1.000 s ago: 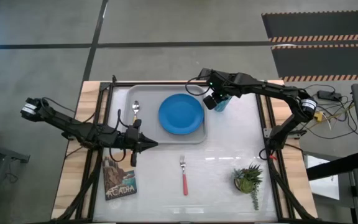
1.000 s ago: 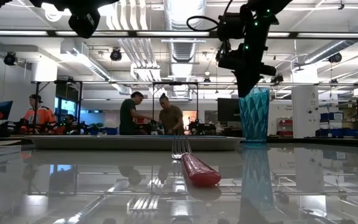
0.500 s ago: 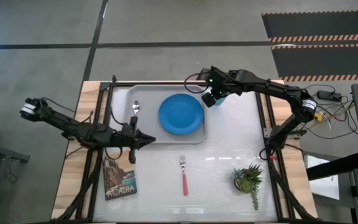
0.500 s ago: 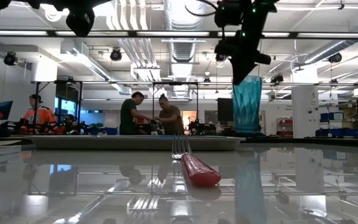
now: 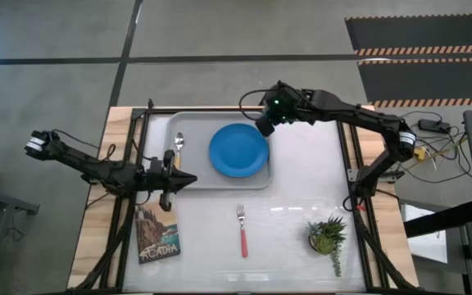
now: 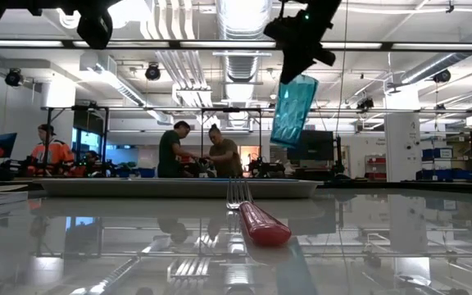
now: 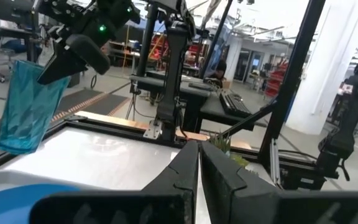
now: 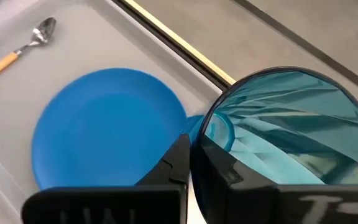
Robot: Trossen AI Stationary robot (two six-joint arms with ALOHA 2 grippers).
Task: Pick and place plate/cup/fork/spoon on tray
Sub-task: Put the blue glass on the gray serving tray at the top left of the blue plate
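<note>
The blue plate [image 5: 238, 150] and the orange-handled spoon [image 5: 178, 146] lie in the grey tray [image 5: 164, 127]. The pink-handled fork [image 5: 242, 231] lies on the table near the front. My right gripper [image 5: 266, 124] is shut on the teal cup [image 6: 293, 109], in the air over the tray's far right corner. The gripper hides the cup in the high view. My left gripper [image 5: 188, 179] is shut and empty at the tray's near left edge. Its wrist view shows the cup [image 7: 27, 106] in the air. My right gripper pinches the cup's wall at its rim [image 8: 199, 138], one finger inside the cup and one outside. The fingers come from above. The cup hangs below the gripper, lifted clear of the table and tilted, its bottom [image 6: 285, 141] swung toward the tray.
A book [image 5: 157, 238] lies at the near left of the table. A small potted plant [image 5: 328, 236] stands at the near right. People [image 6: 195, 152] stand in the room beyond the table.
My right gripper has lifted the cup off the table and carried it up and toward the table's left edge, to the tray's far right corner. The cup stood upright and now hangs tilted. My left gripper has drawn back a little toward the table's left edge.
</note>
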